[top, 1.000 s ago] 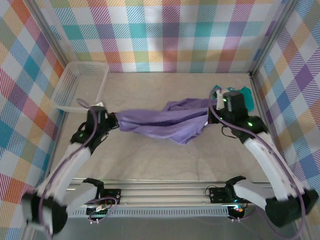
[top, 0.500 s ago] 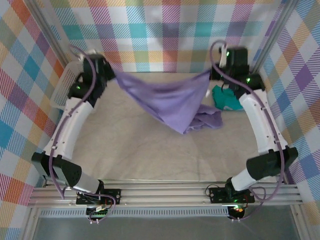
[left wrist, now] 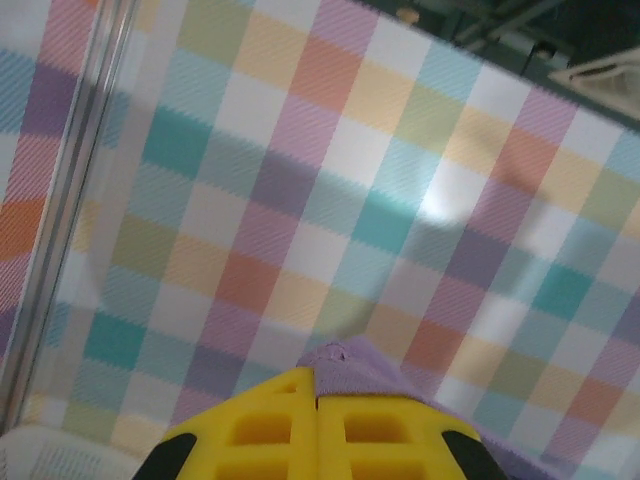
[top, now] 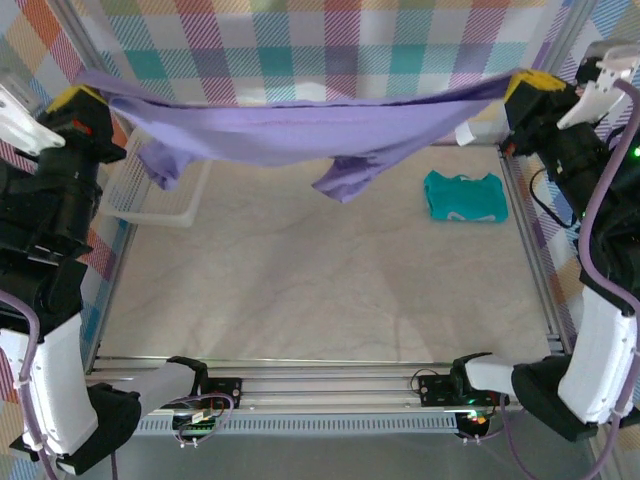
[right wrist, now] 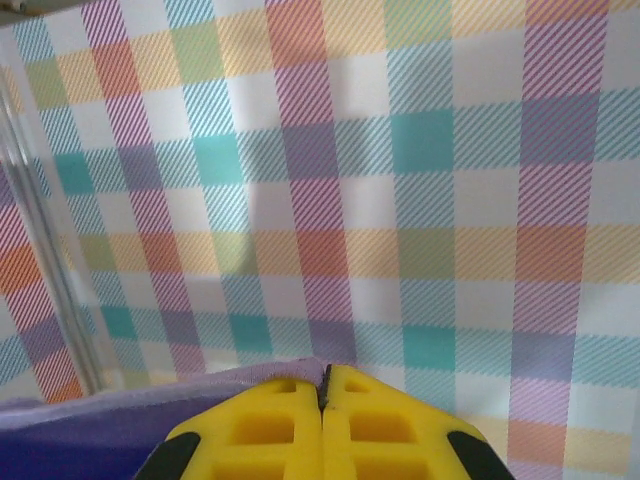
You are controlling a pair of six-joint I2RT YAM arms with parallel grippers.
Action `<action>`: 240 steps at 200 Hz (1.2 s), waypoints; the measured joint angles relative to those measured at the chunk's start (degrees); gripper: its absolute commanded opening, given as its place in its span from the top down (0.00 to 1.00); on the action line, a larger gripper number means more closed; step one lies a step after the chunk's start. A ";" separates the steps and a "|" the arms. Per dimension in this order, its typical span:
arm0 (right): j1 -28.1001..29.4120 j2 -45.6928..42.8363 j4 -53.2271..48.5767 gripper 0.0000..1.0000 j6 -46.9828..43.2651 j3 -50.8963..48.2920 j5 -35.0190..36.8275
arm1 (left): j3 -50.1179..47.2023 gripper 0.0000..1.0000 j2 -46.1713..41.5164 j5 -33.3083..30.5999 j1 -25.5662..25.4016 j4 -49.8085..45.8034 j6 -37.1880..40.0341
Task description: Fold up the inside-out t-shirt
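Left gripper (top: 76, 98) is clamped shut on one end of the inside-out t-shirt (top: 300, 130), and the right gripper (top: 535, 86) is pinched closed on the other end. Each wrist view shows yellow pads (left wrist: 270, 428) pressed together with lavender cloth caught at their tips. The shirt hangs stretched between the two, high above the table (top: 320, 290) and close to the back wall. A sleeve droops near the left end and a looser flap sags from the middle. Which edge is held (hem or shoulders) is hard to tell from above; it seems to be one long straight edge. I judge the fold barely begun: the garment is lifted and spread, but no fold is made and it is not yet laid flat. The tabletop is pale and marbled, with a small teal garment (top: 465, 195) lying folded near the right side and a white basket (top: 160, 214) at the left rear. Plaid panels (top: 330, 50) in pastel checks close the space on three sides.
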 measured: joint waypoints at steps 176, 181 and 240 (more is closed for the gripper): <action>-2.73 47.52 7.72 1.00 -4.44 32.39 3.78 | 45.42 1.00 52.13 -3.06 1.88 -2.40 6.36; -2.73 45.42 9.40 1.00 -4.42 29.51 3.13 | 41.57 1.00 49.11 -2.64 1.88 -0.81 6.40; -2.73 25.14 11.78 1.00 -4.02 21.75 -4.44 | 23.04 1.00 19.87 3.72 1.90 4.87 5.05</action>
